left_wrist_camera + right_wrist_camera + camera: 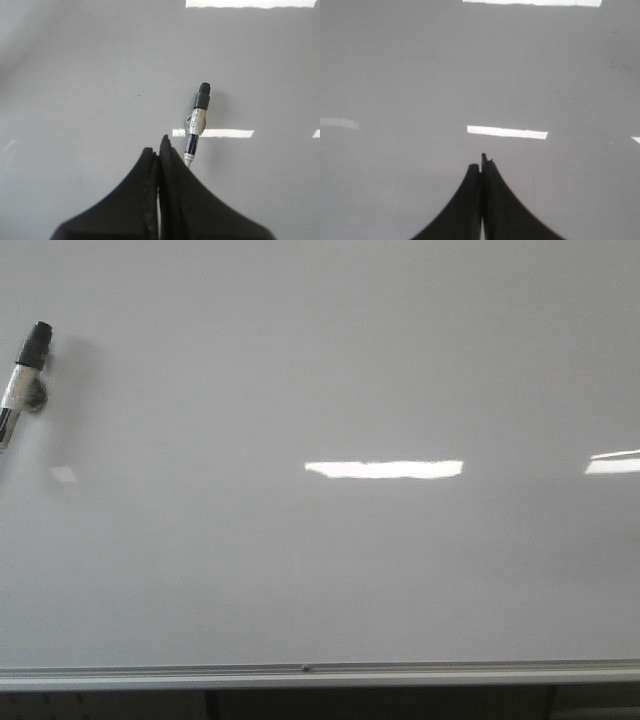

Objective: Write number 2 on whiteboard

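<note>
The whiteboard (330,350) fills the front view, glossy white-grey; no number 2 shows on it in any view. A marker (24,378) with a black cap stands at the far left, its lower end running off the edge. In the left wrist view the marker (196,122) sticks out from behind the right finger of my left gripper (156,148), lying against the board (75,75). The jaws are pressed together and the marker is not between them. My right gripper (481,162) is shut and empty over bare board (395,75). Neither gripper shows in the front view.
A silver frame strip (320,674) runs along the board's lower edge, dark space below it. Bright light reflections (384,469) lie on the board. A tiny dark speck (137,95) and faint smudges (620,65) mark the surface.
</note>
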Controlling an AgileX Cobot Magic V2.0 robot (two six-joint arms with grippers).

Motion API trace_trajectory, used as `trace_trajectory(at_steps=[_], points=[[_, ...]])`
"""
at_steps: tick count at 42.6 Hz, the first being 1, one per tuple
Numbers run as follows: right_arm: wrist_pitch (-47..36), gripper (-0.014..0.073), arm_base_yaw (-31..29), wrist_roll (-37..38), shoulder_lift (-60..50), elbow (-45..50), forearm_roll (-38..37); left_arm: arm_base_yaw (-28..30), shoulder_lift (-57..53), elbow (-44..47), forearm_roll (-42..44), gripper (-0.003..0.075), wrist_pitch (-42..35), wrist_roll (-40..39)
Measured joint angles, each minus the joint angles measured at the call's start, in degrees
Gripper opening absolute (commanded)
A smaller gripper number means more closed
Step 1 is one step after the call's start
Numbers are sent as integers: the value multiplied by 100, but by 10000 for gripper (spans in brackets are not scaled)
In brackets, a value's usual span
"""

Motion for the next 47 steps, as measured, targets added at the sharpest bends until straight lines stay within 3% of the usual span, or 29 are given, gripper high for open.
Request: trace_trajectory(at_steps=[35,47], points=[[-133,-69,0,0,0,0,0,0,0,0,0,-20,0,0],[-43,-69,0,0,0,-153,0,0,0,-40,0,-20,-481,0]])
